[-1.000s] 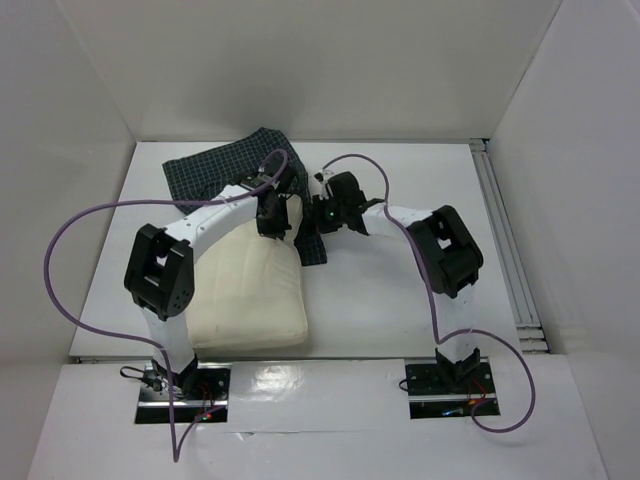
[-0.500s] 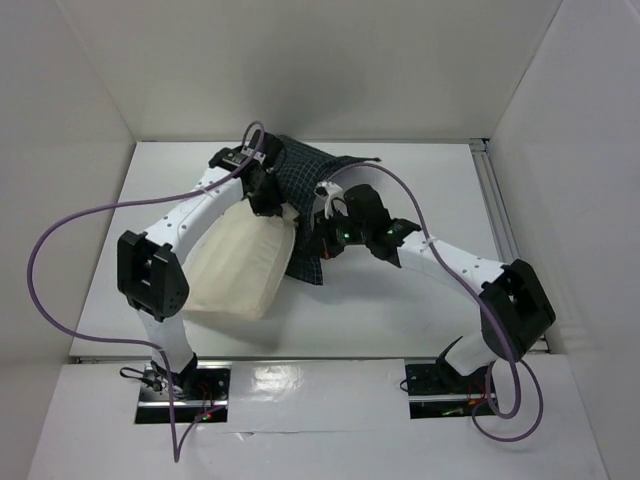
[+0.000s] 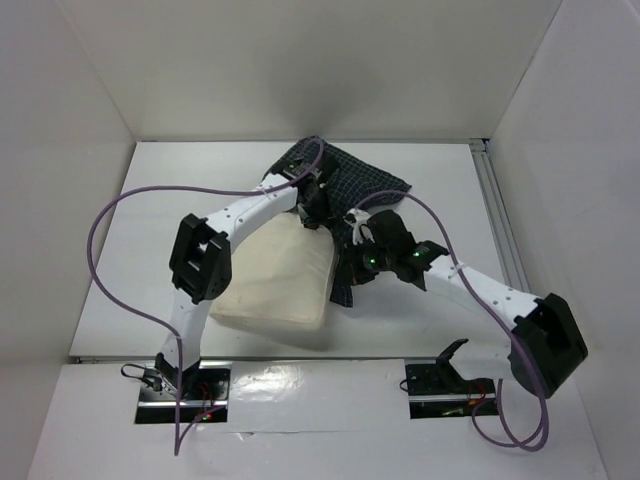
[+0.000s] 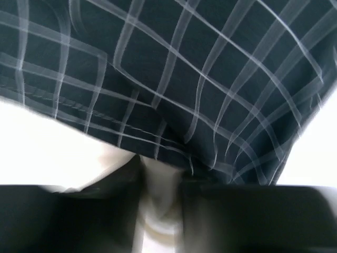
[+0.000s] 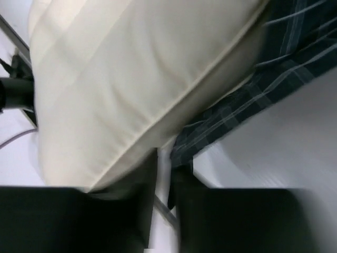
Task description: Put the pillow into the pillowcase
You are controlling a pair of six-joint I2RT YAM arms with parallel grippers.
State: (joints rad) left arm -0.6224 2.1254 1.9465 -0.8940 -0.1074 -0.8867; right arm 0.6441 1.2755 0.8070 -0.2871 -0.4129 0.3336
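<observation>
Pillow (image 3: 280, 280) lies on white-walled table (image 3: 400, 325); left gripper (image 3: 312, 212) opens and right gripper (image 3: 349, 288) pinches pillowcase (image 3: 360, 180) edge.

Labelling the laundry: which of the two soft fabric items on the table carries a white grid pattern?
The thin dark navy pillowcase, at the far end; the plump cream pillow beside it is plain.
</observation>
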